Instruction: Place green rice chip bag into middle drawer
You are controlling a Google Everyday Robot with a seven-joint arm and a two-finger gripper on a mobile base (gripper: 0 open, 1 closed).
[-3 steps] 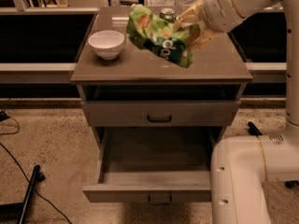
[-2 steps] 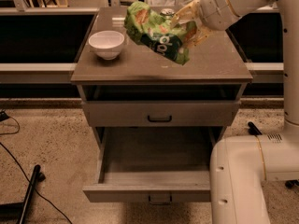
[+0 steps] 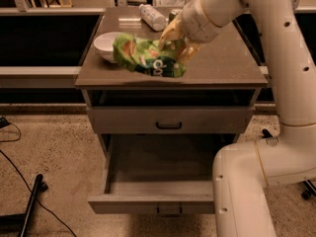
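while gripper (image 3: 176, 44) clamps green rice chip bag (image 3: 147, 59) over cabinet (image 3: 224, 69) — drawer (image 3: 150, 200) gapes.

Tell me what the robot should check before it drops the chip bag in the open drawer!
1. Bag held: the gripper pinches the green rice chip bag from its right end. Ok.
2. Drawer open: the middle drawer is pulled out. Ok.
3. Bag over the drawer: it hangs above the front of the tabletop, with the drawer lower down and nearer the camera. Not ok.
4. Bag apart from the white bowl: they are very close. Cannot tell.
5. Way down free: the robot's base covers the drawer's right front corner. Cannot tell.
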